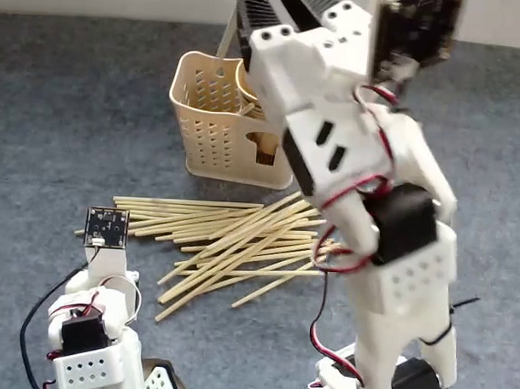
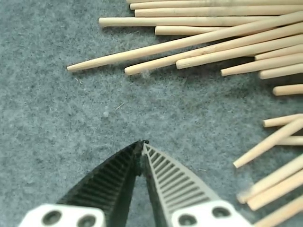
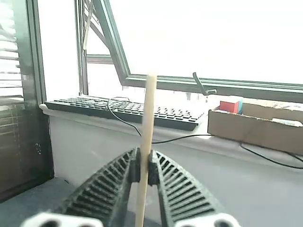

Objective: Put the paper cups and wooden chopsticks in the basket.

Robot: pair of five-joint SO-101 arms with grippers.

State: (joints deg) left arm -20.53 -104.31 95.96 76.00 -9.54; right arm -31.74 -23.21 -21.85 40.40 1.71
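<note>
The right arm leans over the basket from its near right side. The right pincer, nipped on a chopstick, hangs above the opening. A chopstick pile covers the counter in front of the basket. Left of the basket the grey counter lies open, down to the left pincer, whose tips are together.

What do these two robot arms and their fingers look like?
Both arms are blocky white shells around black motors, with thin red and black cables looping between joints. The left arm and right arm each carry a small dark camera board. The fingers are tapered, ribbed wedges; on the left gripper, one is black, one white.
</note>
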